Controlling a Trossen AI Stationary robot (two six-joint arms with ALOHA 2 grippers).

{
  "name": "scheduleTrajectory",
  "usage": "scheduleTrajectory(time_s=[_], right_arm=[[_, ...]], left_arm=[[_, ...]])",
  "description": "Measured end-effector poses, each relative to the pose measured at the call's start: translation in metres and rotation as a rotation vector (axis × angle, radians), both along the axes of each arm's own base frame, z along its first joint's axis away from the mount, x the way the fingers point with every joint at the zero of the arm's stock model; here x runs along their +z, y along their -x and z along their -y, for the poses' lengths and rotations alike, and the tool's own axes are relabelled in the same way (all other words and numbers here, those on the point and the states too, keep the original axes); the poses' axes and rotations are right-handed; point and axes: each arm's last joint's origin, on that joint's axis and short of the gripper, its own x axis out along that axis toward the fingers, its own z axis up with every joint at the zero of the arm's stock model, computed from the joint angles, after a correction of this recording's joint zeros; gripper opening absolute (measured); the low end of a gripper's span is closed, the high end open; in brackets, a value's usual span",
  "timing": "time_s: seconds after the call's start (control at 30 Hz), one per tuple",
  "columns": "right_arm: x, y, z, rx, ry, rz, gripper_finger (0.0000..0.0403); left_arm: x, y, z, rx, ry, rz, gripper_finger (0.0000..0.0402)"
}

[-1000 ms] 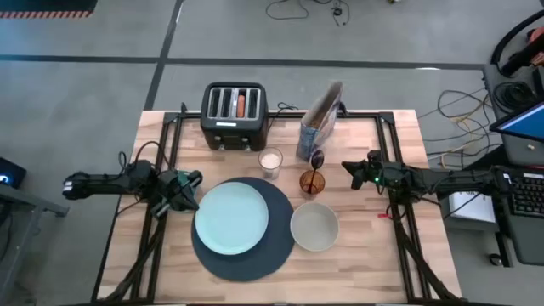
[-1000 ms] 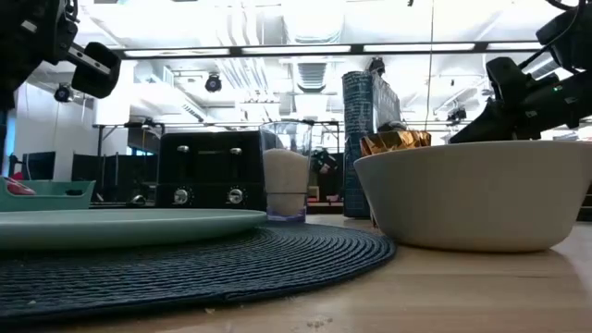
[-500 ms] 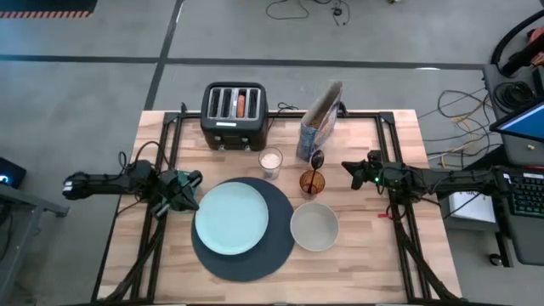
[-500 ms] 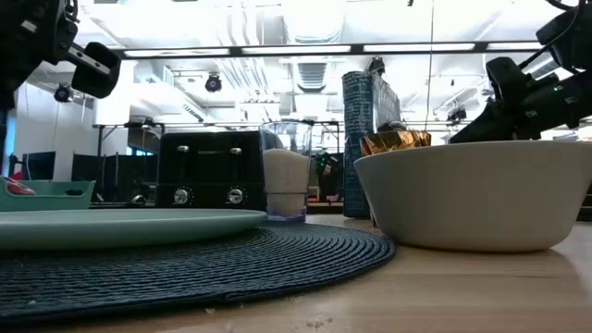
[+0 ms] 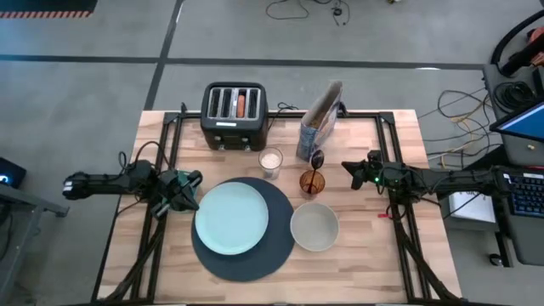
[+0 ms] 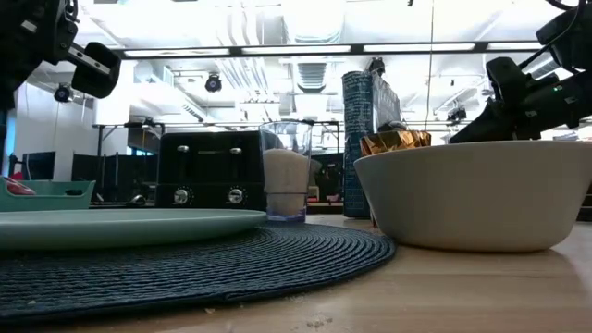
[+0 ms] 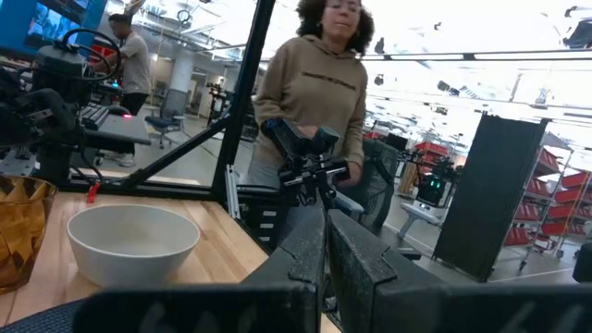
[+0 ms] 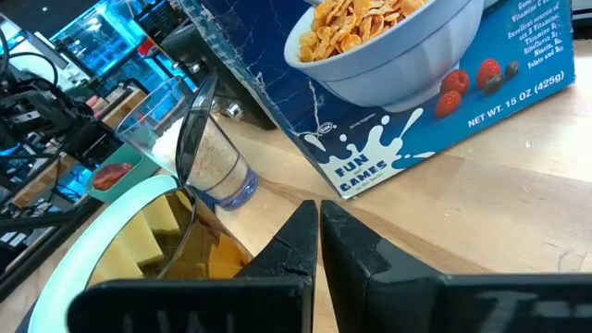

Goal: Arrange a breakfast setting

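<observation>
Upright, blue cereal box (image 5: 320, 121) stands right of the toaster (image 5: 235, 111).

Lab: monitors (image 7: 55, 18), storage racks (image 7: 546, 199).

A wooden table (image 5: 374, 255) stands on a grey floor (image 5: 85, 85). Long ceiling lights (image 6: 296, 49) glow overhead. A person (image 7: 314, 92) stands beyond.

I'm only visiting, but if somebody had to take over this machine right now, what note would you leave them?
Left gripper: shut, empty, beside the pale blue plate.
Right gripper: shut, empty, right of the amber glass.
Done: plate on the dark blue mat; cream bowl beside the mat; spoon in the glass; cereal box behind them.
Left: something reddish sits in the toaster; bagel and fruit unplaced, cannot locate for certain.
</observation>
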Motion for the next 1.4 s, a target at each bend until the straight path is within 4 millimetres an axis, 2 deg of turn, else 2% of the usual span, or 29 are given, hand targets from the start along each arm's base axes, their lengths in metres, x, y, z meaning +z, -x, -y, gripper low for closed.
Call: scheduleTrajectory(time_s=[1.0,1.13,1.23,1.3,1.4], right_arm=[[0.002,-0.001,0.0,0.007,0.034,0.009,0.0009],[0.02,-0.005,0.001,0.014,0.075,0.181,0.0009],[0.038,-0.007,0.001,0.027,0.215,0.307,0.0009],[0.048,-0.009,0.001,0.019,0.288,0.335,0.0009],[0.071,-0.016,0.004,-0.071,0.279,0.312,0.0009]], left_arm=[[0.0,0.0,0.0,0.0,0.0,0.0,0.0],[0.0,0.0,0.0,0.0,0.0,0.0,0.0],[0.0,0.0,0.0,0.0,0.0,0.0,0.0],[0.0,0.0,0.0,0.0,0.0,0.0,0.0],[0.0,0.0,0.0,0.0,0.0,0.0,0.0]])
